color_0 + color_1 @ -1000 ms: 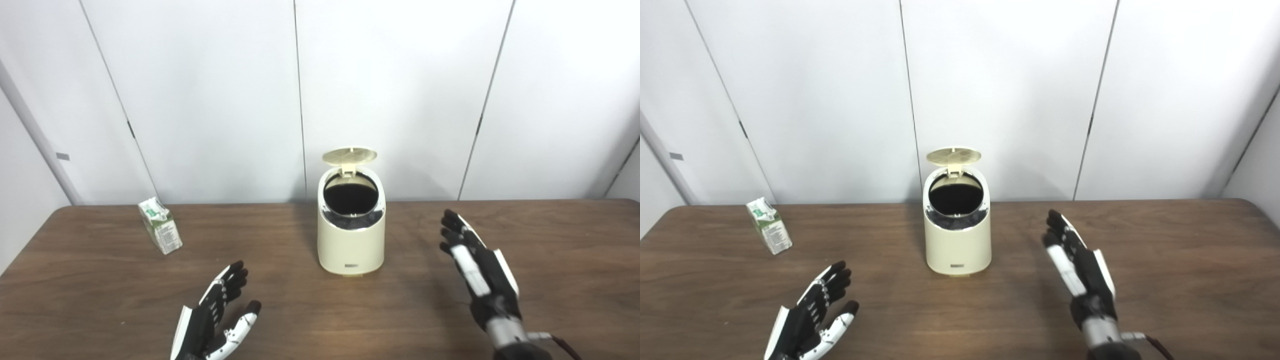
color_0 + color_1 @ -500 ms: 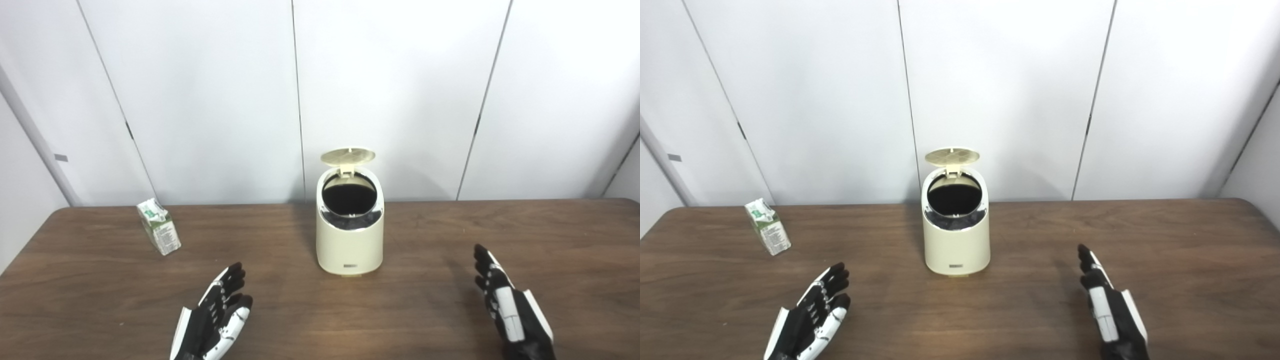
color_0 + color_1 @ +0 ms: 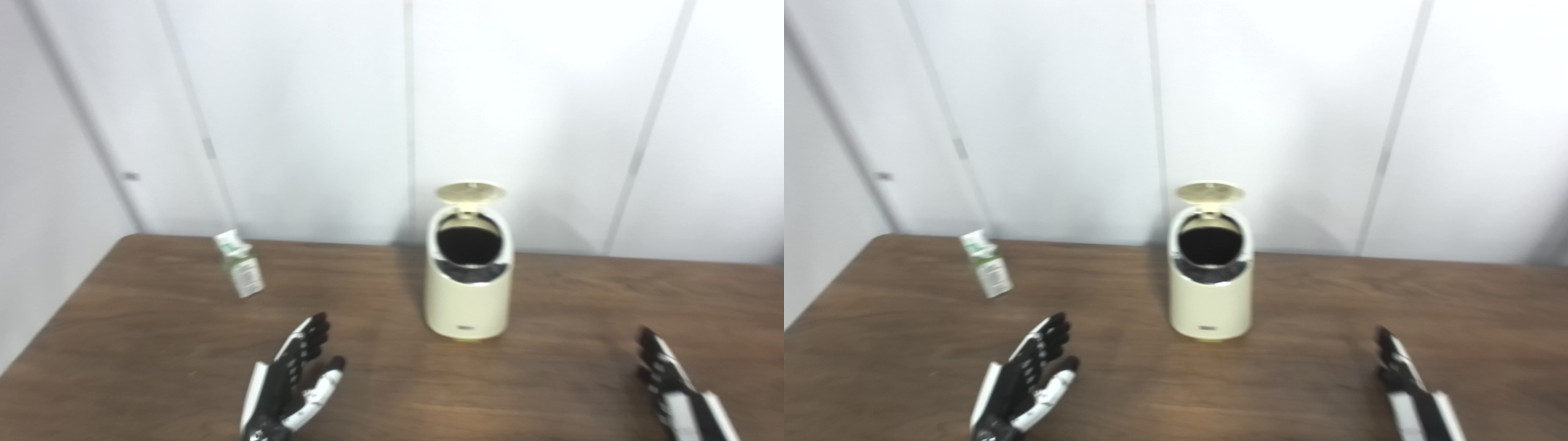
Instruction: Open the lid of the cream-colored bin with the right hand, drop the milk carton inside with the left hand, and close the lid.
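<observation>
The cream-colored bin (image 3: 468, 300) stands mid-table with its round lid (image 3: 470, 192) flipped up and its dark inside showing. A green and white milk carton (image 3: 240, 272) stands tilted at the back left of the table (image 3: 153, 343), well apart from the bin. My left hand (image 3: 293, 383) hovers low near the front edge, open and empty, between carton and bin. At the front right my right hand (image 3: 677, 392) is open too, fingers straight, far from the bin and partly cut off by the picture edge. The picture is blurred.
White wall panels (image 3: 306, 110) rise right behind the table's back edge. The table's left edge (image 3: 67, 306) runs diagonally near the carton.
The camera has swung left, shifting the whole scene rightward. My right hand has drawn back from beside the bin down toward the front right corner. The lid stays up; the carton stays put.
</observation>
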You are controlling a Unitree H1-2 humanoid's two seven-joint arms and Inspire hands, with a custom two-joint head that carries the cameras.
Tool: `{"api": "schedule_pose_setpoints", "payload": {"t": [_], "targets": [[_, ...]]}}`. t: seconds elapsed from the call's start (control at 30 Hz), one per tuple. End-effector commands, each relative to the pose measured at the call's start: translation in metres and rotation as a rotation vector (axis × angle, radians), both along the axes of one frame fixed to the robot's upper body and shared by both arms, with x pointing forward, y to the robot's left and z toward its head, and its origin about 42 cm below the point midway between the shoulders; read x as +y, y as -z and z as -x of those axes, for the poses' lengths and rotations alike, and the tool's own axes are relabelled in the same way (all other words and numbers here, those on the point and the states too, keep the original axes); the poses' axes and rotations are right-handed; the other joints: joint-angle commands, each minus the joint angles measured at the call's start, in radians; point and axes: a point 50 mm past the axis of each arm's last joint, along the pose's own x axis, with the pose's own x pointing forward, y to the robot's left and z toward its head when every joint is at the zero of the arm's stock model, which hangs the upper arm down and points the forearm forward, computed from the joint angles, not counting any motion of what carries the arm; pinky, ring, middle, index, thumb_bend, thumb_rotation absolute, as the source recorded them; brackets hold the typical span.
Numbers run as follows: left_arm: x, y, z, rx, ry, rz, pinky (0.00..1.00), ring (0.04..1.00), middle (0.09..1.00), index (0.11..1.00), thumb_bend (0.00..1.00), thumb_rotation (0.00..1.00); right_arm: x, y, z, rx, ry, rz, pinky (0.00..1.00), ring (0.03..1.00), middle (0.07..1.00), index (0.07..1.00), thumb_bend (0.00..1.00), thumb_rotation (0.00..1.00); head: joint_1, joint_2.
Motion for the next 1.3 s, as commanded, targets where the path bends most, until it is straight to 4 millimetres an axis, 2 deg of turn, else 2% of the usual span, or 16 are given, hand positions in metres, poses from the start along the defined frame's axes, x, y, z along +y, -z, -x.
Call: {"api": "schedule_pose_setpoints", "payload": {"t": [0.0,0.13,0.2,0.37,0.53,0.67,0.77,0.9,1.0,1.2,1.27], "targets": [[-0.006,0.011,0.014,0.032,-0.018,0.01,0.86,0.881,0.886,0.925,0.54,0.32,0.0,-0.014,-0.004,-0.084,-0.015,-0.018,0.99,0.991,0.98,0.969,0.66,1.0,0.013,0.002],[-0.006,-0.002,0.016,-0.016,-0.025,0.017,0.83,0.867,0.879,0.92,0.64,0.3,0.001,-0.017,-0.001,-0.085,-0.027,-0.017,0.97,0.984,0.97,0.957,0.67,1.0,0.03,0.003],[-0.007,-0.007,0.016,-0.032,-0.023,0.022,0.83,0.871,0.888,0.933,0.66,0.26,-0.001,-0.018,0.0,-0.085,-0.033,-0.024,0.96,0.976,0.964,0.95,0.67,1.0,0.046,0.0],[-0.005,-0.021,0.018,-0.031,-0.07,-0.107,0.77,0.843,0.881,0.939,0.74,0.24,-0.003,-0.022,0.002,-0.09,-0.043,-0.051,0.95,0.969,0.958,0.948,0.69,1.0,0.09,-0.002],[-0.003,-0.031,0.018,-0.047,-0.116,-0.171,0.8,0.833,0.867,0.929,0.76,0.22,-0.008,-0.025,0.004,-0.093,-0.055,-0.055,0.9,0.949,0.948,0.943,0.72,1.0,0.139,-0.007],[0.003,-0.04,0.015,-0.075,-0.142,-0.182,0.83,0.832,0.865,0.92,0.75,0.23,-0.011,-0.025,0.005,-0.068,-0.034,-0.065,0.87,0.926,0.917,0.904,0.69,1.0,0.173,-0.01],[0.01,-0.045,0.013,-0.089,-0.146,-0.172,0.73,0.831,0.878,0.927,0.73,0.22,-0.012,-0.024,0.004,-0.053,-0.029,-0.071,0.85,0.908,0.898,0.886,0.7,0.99,0.186,-0.013],[0.025,-0.057,0.008,-0.09,-0.186,-0.206,0.68,0.818,0.879,0.932,0.76,0.23,-0.012,-0.022,0.003,-0.051,-0.034,-0.068,0.8,0.884,0.881,0.879,0.71,0.98,0.196,-0.017],[0.039,-0.067,0.003,-0.099,-0.219,-0.239,0.7,0.814,0.873,0.933,0.79,0.24,-0.012,-0.02,0.001,-0.052,-0.039,-0.064,0.77,0.87,0.873,0.874,0.71,0.98,0.199,-0.02],[0.069,-0.097,-0.015,-0.088,-0.338,-0.438,0.76,0.791,0.853,0.922,0.8,0.22,-0.013,-0.017,-0.001,-0.049,-0.034,-0.065,0.73,0.848,0.853,0.853,0.71,0.97,0.194,-0.028],[0.077,-0.106,-0.021,-0.09,-0.367,-0.498,0.7,0.787,0.861,0.917,0.81,0.21,-0.013,-0.017,-0.001,-0.049,-0.031,-0.065,0.73,0.843,0.849,0.85,0.73,0.97,0.188,-0.027]]}}
